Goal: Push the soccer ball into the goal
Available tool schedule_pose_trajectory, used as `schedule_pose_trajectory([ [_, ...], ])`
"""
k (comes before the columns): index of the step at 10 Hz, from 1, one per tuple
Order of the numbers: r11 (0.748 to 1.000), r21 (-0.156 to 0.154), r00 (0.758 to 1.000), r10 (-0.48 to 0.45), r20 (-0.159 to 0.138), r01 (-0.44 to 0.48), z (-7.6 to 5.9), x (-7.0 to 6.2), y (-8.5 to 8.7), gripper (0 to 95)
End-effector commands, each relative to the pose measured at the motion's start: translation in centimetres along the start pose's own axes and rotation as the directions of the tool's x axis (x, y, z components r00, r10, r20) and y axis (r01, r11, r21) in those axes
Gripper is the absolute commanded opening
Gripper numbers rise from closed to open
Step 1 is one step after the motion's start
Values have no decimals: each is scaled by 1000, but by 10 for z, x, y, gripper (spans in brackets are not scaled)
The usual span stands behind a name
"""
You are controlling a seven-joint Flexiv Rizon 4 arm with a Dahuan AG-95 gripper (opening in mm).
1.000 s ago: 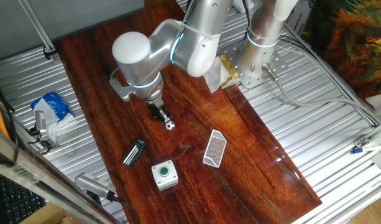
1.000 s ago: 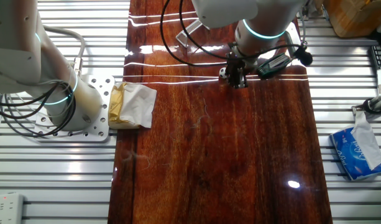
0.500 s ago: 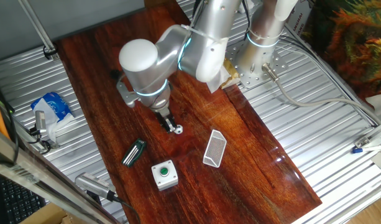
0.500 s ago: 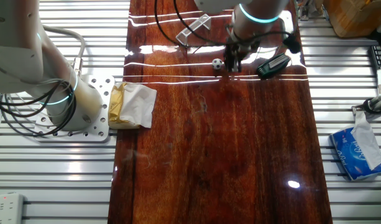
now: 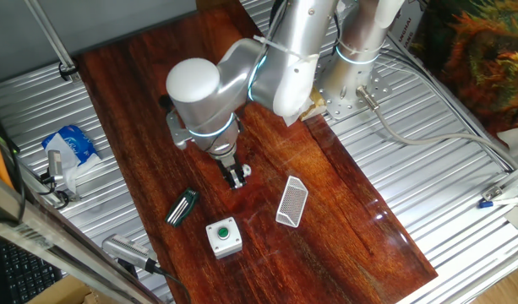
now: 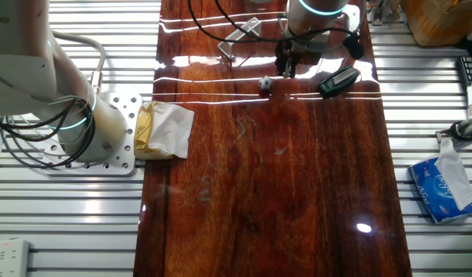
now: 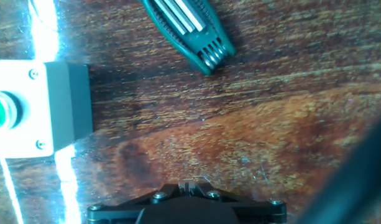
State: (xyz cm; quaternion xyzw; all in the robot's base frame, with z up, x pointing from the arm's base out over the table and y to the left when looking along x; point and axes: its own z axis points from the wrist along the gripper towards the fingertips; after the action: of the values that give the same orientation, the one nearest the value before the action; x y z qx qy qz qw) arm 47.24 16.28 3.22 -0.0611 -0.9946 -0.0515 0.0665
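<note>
Dark red wood carries everything you need: the soccer ball (image 6: 264, 82) sits just beside your gripper (image 5: 236, 176), on the side toward the goal (image 5: 291, 202). The button box (image 5: 224, 237) lies near the goal. The fingers are closed.

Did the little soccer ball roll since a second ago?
Yes. The soccer ball has rolled nearer the goal in the other fixed view, and now sits apart from the gripper, no longer right against its fingers.
</note>
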Motion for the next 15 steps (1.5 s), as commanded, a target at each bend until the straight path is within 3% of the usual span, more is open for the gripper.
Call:
schedule_pose_trajectory([
  [1,998,10,998,-59,-7,59,-5,1,-9,0],
  [2,996,20,997,-81,-16,82,-9,2,-16,0],
  [5,969,99,973,-221,-67,227,-19,5,-37,0],
  [6,960,110,965,-250,-74,257,-21,6,-42,0],
  [8,919,150,930,-354,-96,365,-23,8,-65,0],
  [11,880,170,896,-431,-106,444,-22,11,-89,0],
  [15,855,181,874,-474,-112,487,-27,-1,-97,0],
])
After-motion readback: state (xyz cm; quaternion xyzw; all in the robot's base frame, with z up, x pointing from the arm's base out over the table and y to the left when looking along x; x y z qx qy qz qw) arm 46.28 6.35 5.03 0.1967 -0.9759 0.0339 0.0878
